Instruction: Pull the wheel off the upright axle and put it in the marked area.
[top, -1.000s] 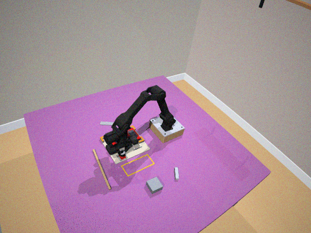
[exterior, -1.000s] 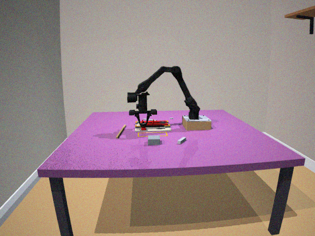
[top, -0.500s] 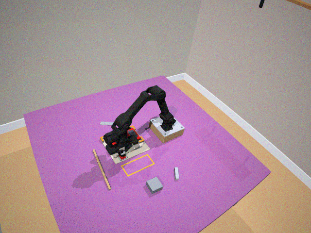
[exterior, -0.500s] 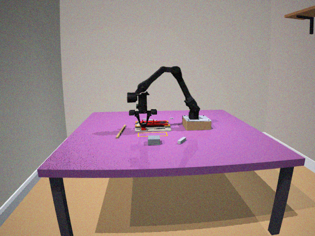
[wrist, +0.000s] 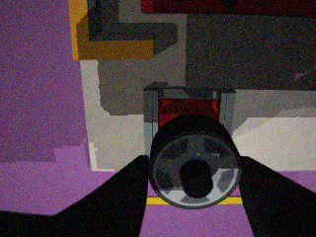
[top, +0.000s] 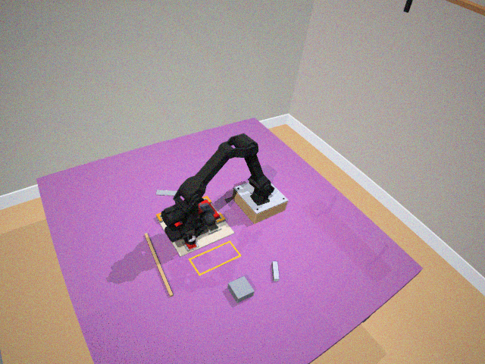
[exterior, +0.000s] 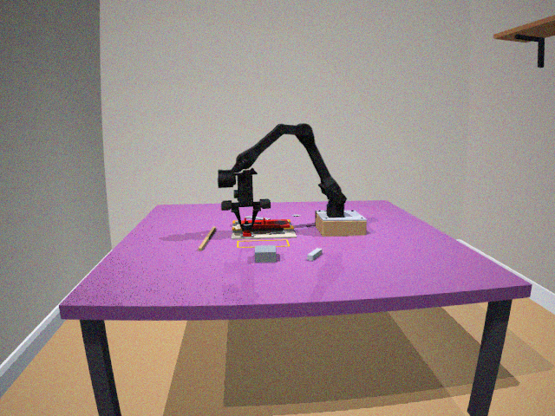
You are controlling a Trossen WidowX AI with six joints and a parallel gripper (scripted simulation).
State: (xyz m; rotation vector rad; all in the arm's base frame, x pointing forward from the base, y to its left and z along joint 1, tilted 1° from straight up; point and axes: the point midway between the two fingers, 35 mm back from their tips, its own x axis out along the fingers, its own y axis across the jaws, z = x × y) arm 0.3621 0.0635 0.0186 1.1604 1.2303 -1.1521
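The wheel (top: 190,240) (exterior: 246,227) (wrist: 195,147), with a black tyre and grey spokes, is held between the fingers of my gripper (top: 190,237) (exterior: 246,226) (wrist: 193,165), which is shut on it. The wheel is upright-axised over a red block (top: 191,246) (exterior: 246,234) (wrist: 189,106) at the front left of a cream board (top: 221,240) (exterior: 288,235) (wrist: 118,143). A dark round centre shows in the wheel; whether the axle is still inside it I cannot tell. The marked area, a yellow outline (top: 220,265) (exterior: 244,247) (wrist: 157,200), lies on the table in front of the board.
Red and orange parts stand on the board behind the wheel. A wooden stick (top: 158,264) (exterior: 206,238) lies left of the board. A grey block (top: 240,288) (exterior: 265,253) and a pale bar (top: 275,271) (exterior: 314,254) lie in front of the outline. My arm's base stands behind to the right.
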